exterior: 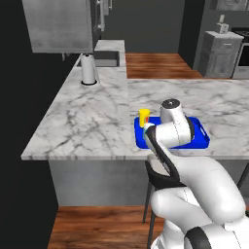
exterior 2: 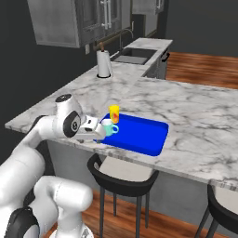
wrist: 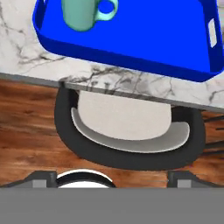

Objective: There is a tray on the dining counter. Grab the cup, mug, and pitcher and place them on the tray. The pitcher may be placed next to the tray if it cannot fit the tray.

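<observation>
On counter (exterior 2: 195, 111), near its front edge: blue tray (exterior 2: 148, 135), holding cup (exterior 2: 114, 113) and mug (exterior 2: 109, 127) upright at one end, close together. Above stool (wrist: 127, 131), just off the counter edge: gripper (wrist: 111, 177), jaws spread wide, grasping nothing. Farther back, by sink (exterior 2: 132, 56): paper towel roll (exterior 2: 103, 64).

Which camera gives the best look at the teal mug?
The hand view: the teal mug is large, its handle clear, standing in the blue tray. The right base view shows it small.
</observation>
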Tool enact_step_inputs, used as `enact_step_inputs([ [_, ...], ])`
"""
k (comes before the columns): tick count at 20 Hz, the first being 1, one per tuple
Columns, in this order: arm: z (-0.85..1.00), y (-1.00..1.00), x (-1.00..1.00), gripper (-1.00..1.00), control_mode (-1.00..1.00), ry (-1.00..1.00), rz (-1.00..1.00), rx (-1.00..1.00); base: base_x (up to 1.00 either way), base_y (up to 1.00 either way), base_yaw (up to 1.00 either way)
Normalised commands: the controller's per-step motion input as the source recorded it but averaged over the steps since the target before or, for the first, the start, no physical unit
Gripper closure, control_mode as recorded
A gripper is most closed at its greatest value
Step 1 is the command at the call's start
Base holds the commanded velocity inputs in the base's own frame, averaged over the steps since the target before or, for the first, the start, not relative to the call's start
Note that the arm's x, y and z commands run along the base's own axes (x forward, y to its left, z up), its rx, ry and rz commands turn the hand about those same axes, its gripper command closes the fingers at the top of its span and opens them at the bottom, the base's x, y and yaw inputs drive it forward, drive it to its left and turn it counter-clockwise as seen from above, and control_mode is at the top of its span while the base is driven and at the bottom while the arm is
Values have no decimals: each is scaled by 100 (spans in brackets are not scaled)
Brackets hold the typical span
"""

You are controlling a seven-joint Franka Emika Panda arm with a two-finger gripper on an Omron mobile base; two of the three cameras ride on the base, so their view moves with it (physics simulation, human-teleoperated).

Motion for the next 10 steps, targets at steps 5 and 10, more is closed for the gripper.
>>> enact_step_inputs([
  [5,10,0,-3,-100,-100,31,-32,2,0,0,0],
  [10,0,0,-13,-100,-100,31,-23,8,0,0,0],
])
